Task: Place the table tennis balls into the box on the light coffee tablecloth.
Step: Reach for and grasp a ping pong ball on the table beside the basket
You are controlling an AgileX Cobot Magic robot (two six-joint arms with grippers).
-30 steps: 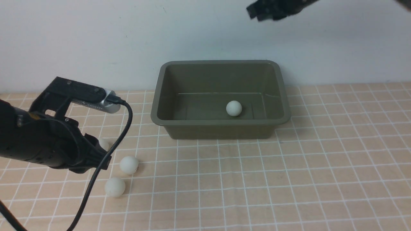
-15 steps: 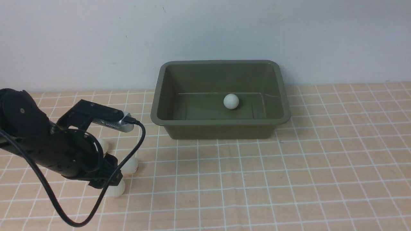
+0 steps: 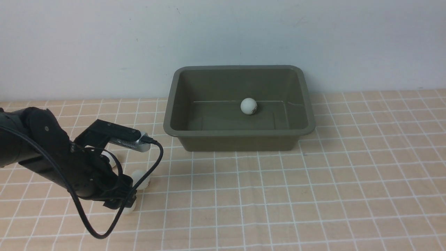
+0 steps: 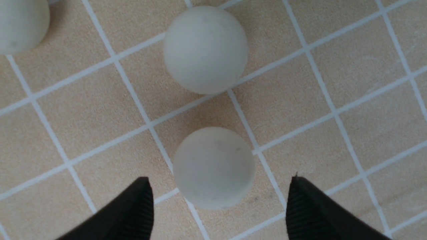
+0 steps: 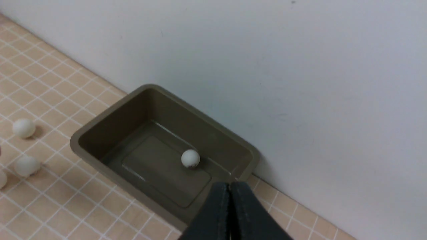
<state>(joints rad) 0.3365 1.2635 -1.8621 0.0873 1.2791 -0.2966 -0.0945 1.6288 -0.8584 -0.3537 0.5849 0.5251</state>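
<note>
One table tennis ball already lies inside the box, near its far wall. Three others sit on the light coffee tablecloth, off to the box's left and nearer the robot, so the task looks about a quarter done and the step in hand is the pickup of the next ball. The left hand is low over that cluster, fingers spread wide and holding nothing. In its wrist view the nearest ball sits just ahead of the gap between the two black fingertips, roughly centred and touched by neither. A second ball lies just beyond it, with a narrow strip of cloth between them, and a third ball is off to one side. From the front the arm hides most of the nearest ball, so how close the fingertips are to the cloth is hard to say. The right hand is clenched on nothing, held high with the box below it. The next move probably calls for a short advance until the ball sits squarely between the fingers, then a gentle, even closing — a light smooth sphere may squirt out or knock its neighbour away.
</note>
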